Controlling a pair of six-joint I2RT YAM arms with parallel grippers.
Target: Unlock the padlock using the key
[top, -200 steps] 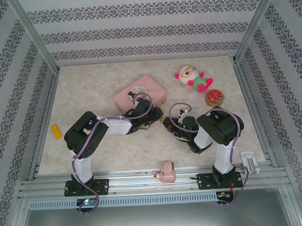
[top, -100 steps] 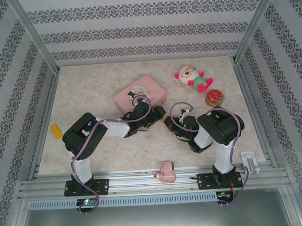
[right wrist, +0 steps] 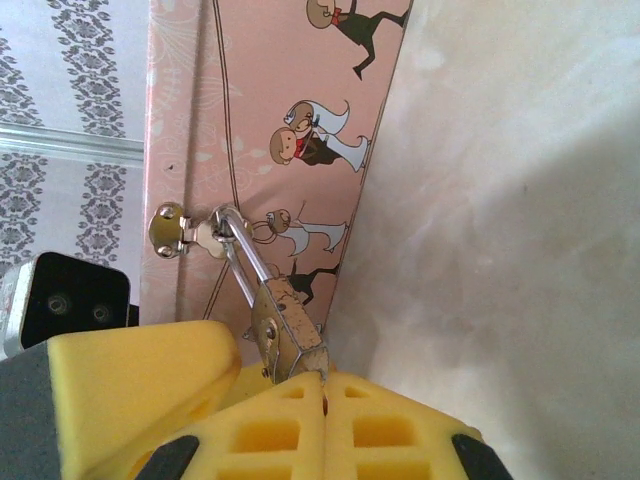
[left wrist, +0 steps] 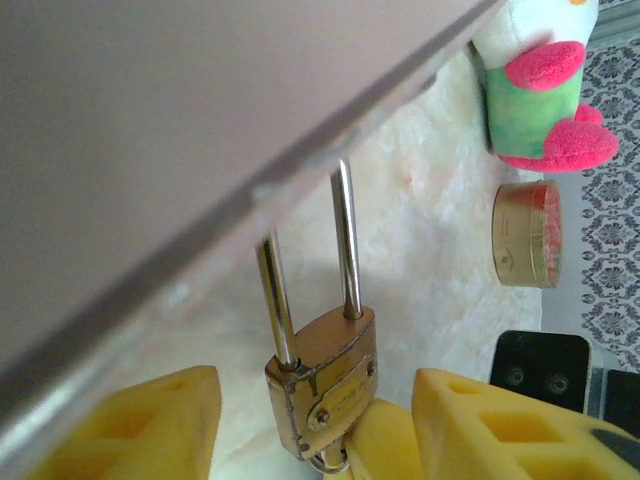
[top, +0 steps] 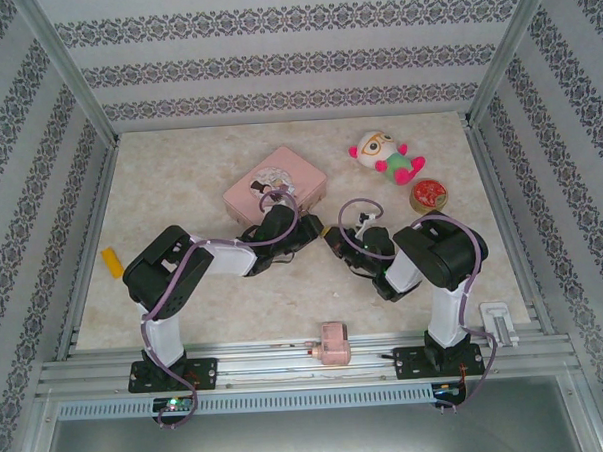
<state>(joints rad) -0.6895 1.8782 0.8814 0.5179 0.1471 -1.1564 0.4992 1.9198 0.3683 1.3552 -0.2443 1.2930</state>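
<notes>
A small brass padlock (left wrist: 325, 380) hangs by its silver shackle from the hasp (right wrist: 185, 228) of the pink tin (top: 275, 182). My left gripper (left wrist: 316, 400) is open. Its yellow fingers (left wrist: 150, 420) stand on either side of the padlock with a gap on each side. My right gripper (right wrist: 325, 375) is shut, its tips pressed against the bottom of the padlock (right wrist: 285, 330). Of the key (left wrist: 330, 462), a sliver of grey metal shows at the padlock's base; the rest is hidden between the right fingertips. Both grippers meet in front of the tin (top: 324, 233).
A plush toy (top: 383, 154) and a round gold tin with a red lid (top: 429, 193) lie at the back right. A yellow block (top: 112, 261) sits by the left wall. A pink blocky object (top: 334, 343) rests on the front rail.
The left gripper has barely moved at the padlock. The right gripper has moved up and left to meet it. The pink tin has shifted slightly left and back.
</notes>
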